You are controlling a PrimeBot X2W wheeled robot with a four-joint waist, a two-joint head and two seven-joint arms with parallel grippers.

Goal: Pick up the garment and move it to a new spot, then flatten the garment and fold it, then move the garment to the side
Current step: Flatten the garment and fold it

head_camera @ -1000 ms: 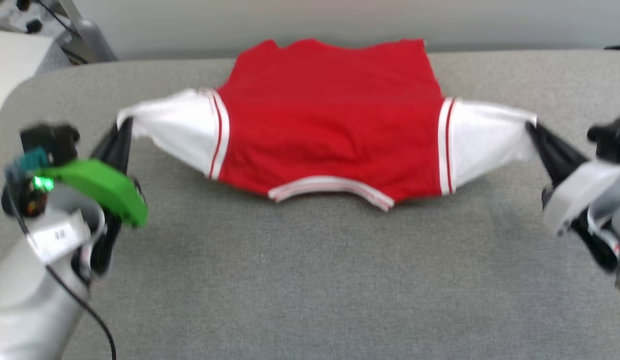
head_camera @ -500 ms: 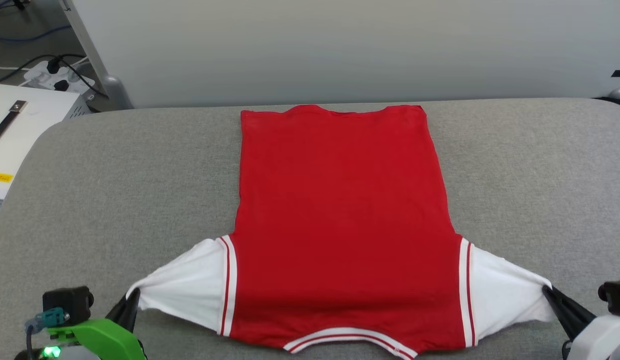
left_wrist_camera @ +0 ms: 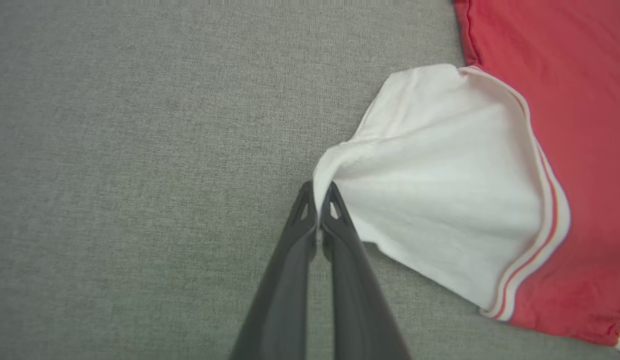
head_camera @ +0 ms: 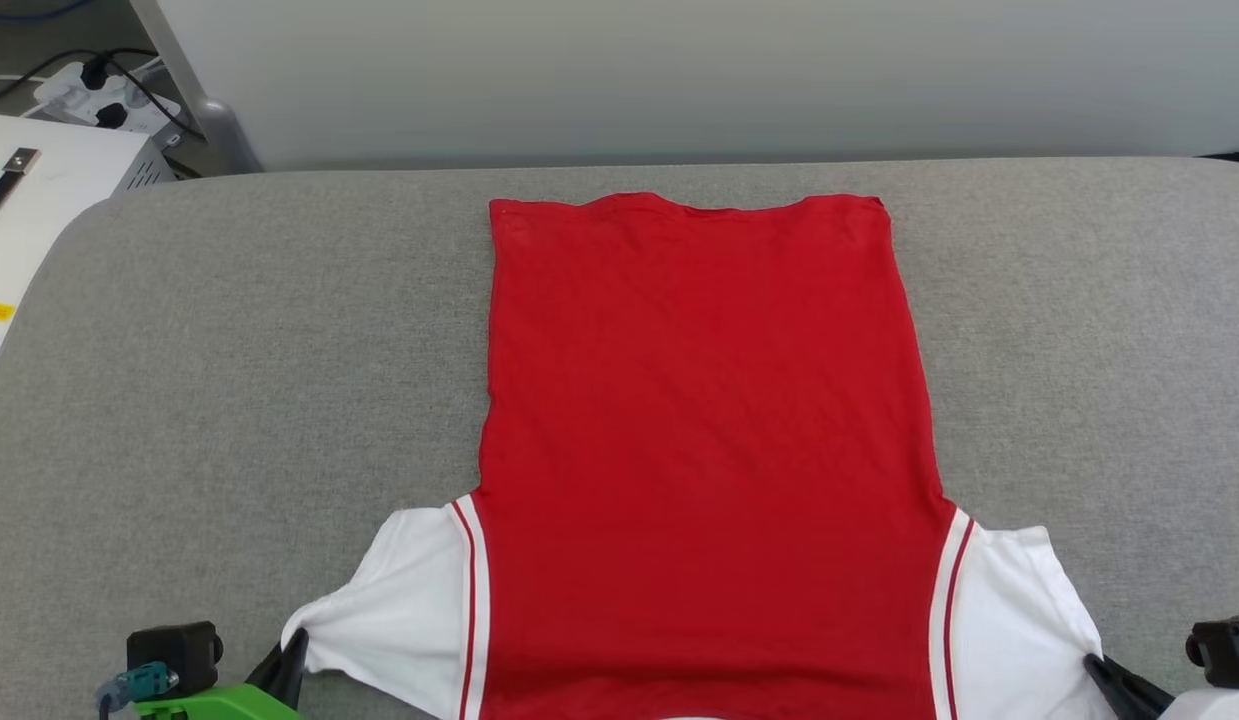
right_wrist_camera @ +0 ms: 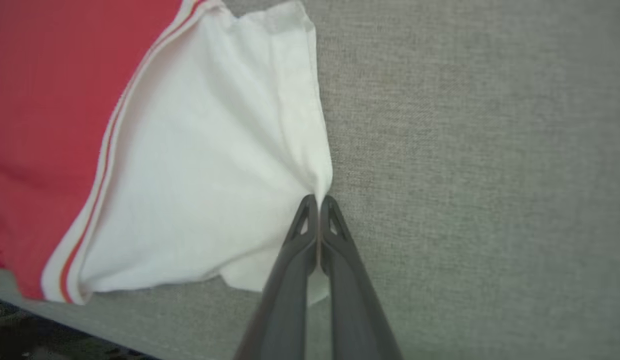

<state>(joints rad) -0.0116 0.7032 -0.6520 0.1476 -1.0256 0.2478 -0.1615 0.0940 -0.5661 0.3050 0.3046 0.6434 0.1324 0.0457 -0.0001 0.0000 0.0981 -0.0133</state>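
The garment (head_camera: 699, 430), a red shirt with white short sleeves and red-and-white stripe trim, lies flat on the grey padded table (head_camera: 229, 380), hem at the far side, collar end cut off by the near edge of the head view. Its plain red side faces up. My left gripper (head_camera: 297, 640) is shut on the tip of the left white sleeve (left_wrist_camera: 430, 190), seen close in the left wrist view (left_wrist_camera: 318, 187). My right gripper (head_camera: 1091, 662) is shut on the tip of the right white sleeve (right_wrist_camera: 214, 175), with the pinch plain in the right wrist view (right_wrist_camera: 318, 197).
A pale wall panel (head_camera: 679, 70) stands behind the table's far edge. A white box (head_camera: 39, 200) and a power strip with cables (head_camera: 89, 85) sit off the far left corner. Bare grey cloth lies on both sides of the shirt. The table's near edge (right_wrist_camera: 139, 340) runs close under the right sleeve.
The head camera has tilted, so the picture shifted. Both grippers have drawn the sleeves toward the near edge, laying the shirt out long and flat; the sleeves hang less taut than half a second ago.
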